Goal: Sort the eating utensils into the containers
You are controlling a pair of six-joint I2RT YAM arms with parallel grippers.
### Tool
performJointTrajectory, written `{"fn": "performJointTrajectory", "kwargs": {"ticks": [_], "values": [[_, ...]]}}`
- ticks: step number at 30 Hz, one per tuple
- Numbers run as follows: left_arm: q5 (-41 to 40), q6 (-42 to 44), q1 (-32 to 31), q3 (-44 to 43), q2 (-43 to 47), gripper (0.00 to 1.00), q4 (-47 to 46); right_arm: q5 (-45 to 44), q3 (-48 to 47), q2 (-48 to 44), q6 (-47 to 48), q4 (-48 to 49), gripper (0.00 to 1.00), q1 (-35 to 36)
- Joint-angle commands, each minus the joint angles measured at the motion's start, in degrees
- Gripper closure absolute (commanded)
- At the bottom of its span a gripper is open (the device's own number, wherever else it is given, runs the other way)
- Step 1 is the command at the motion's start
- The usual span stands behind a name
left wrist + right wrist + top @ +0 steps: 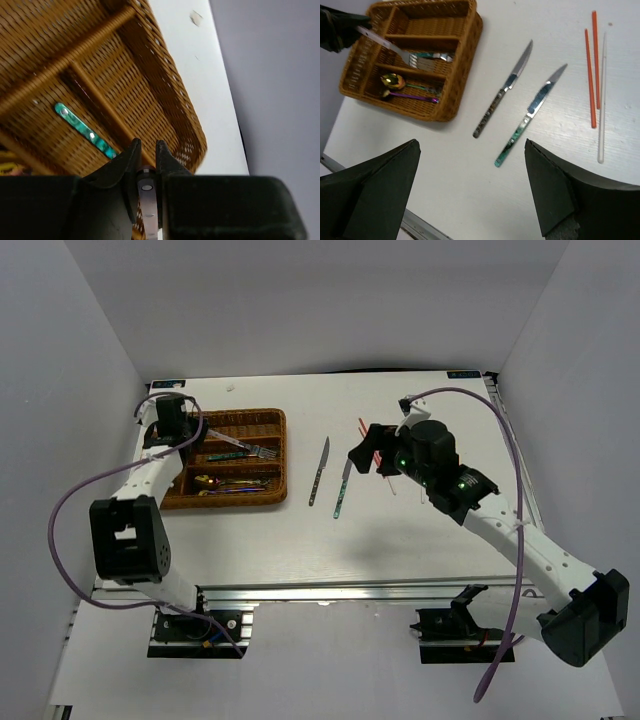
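Observation:
My left gripper [192, 430] is shut on the handle of a silver fork [250, 448] and holds it slanted over the brown wicker tray [282, 455]. The left wrist view shows the jaws [147, 145] closed on the silver handle [146, 187] above the tray [165, 75]. The tray [461, 65] holds a gold-bowled spoon [394, 80], a rainbow spoon [412, 96] and a teal-handled piece [436, 56]. My right gripper [362, 445] is open and empty, above the table. Under it [471, 145] lie two knives [505, 90] [530, 112], two red-orange chopsticks [590, 80] and a white stick [602, 100].
White walls close in on the left, back and right of the table. The tray stands at the back left near the wall. The knives [320, 470] [343, 488] lie mid-table between the tray and my right arm. An aluminium rail runs along the near edge.

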State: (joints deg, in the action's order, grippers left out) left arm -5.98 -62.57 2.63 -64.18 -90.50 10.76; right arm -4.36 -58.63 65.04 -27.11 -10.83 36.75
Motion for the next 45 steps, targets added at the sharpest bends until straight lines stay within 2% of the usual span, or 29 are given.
{"fn": "performJointTrajectory", "kwargs": {"ticks": [1, 5, 9, 12, 13, 16, 18, 21, 22, 30, 36, 37, 41, 42, 43, 45], "values": [[-1.3, -4.0, 1.5, -4.0, -3.5, 1.00, 0.6, -0.5, 1.4, -1.0, 2.1, -2.7, 0.11, -1.2], [-1.9, -6.5, 2.0, -4.1, -7.1, 1.00, -1.3, 0.2, 2.5, -1.5, 2.7, -2.9, 0.11, -2.0], [-0.9, -7.6, 1.9, -3.2, -9.0, 0.96, -3.5, 0.9, 3.2, -1.5, 3.7, -2.9, 0.11, -2.5], [-1.3, -7.8, 2.0, -2.4, -8.6, 0.78, -3.2, 0.9, 3.3, -1.2, 4.2, -3.0, 0.11, -2.8], [-1.8, -8.0, 1.9, -1.5, -8.3, 0.63, -3.3, 1.0, 3.3, -1.1, 4.3, -3.0, 0.11, -2.9], [-2.2, -8.0, 2.0, -0.9, -6.6, 0.41, -3.0, 1.7, 3.3, -0.4, 4.3, -2.6, 0.11, -3.1], [-2.6, -8.1, 2.0, -0.4, -5.3, 0.34, -2.1, 1.7, 3.3, 0.4, 4.1, -2.4, 0.11, -3.2], [-2.8, -7.8, 2.0, -0.2, -3.6, 0.05, -1.1, 0.2, 3.3, 1.2, 2.9, -2.5, 0.11, -3.2], [-3.0, -7.4, 1.9, -0.2, -3.4, 0.02, -0.2, -0.7, 3.2, 1.8, 1.7, -2.9, 0.10, -3.3], [-4.9, 2.9, 1.9, -5.8, 2.3, 0.02, 9.3, -10.4, -1.9, 10.5, -7.2, -11.0, 0.11, -3.1], [-6.8, 18.8, 1.6, -6.7, 10.7, 0.02, 15.8, -19.4, -4.1, 15.2, -13.3, -11.6, 0.11, 1.1], [-7.1, 20.7, 1.4, -6.4, 13.1, 0.02, 16.6, -19.8, -5.4, 18.5, -14.0, -13.0, 0.11, 1.5], [-7.2, 27.7, 1.0, -1.8, 20.2, 0.02, 19.6, -23.7, -8.8, 24.2, -16.7, -14.3, 0.13, 4.8], [-5.7, 30.3, 0.9, 2.3, 22.0, 0.02, 17.8, -25.1, -9.6, 26.6, -17.7, -14.5, 0.14, 5.6], [-0.8, 31.7, 0.8, 4.7, 23.8, 0.02, 16.4, -25.8, -11.7, 28.1, -18.3, -15.9, 0.17, 6.1], [2.1, 33.9, 0.4, 9.0, 28.7, 0.02, 13.3, -25.9, -14.0, 32.5, -18.9, -17.4, 0.20, 7.3]]}}
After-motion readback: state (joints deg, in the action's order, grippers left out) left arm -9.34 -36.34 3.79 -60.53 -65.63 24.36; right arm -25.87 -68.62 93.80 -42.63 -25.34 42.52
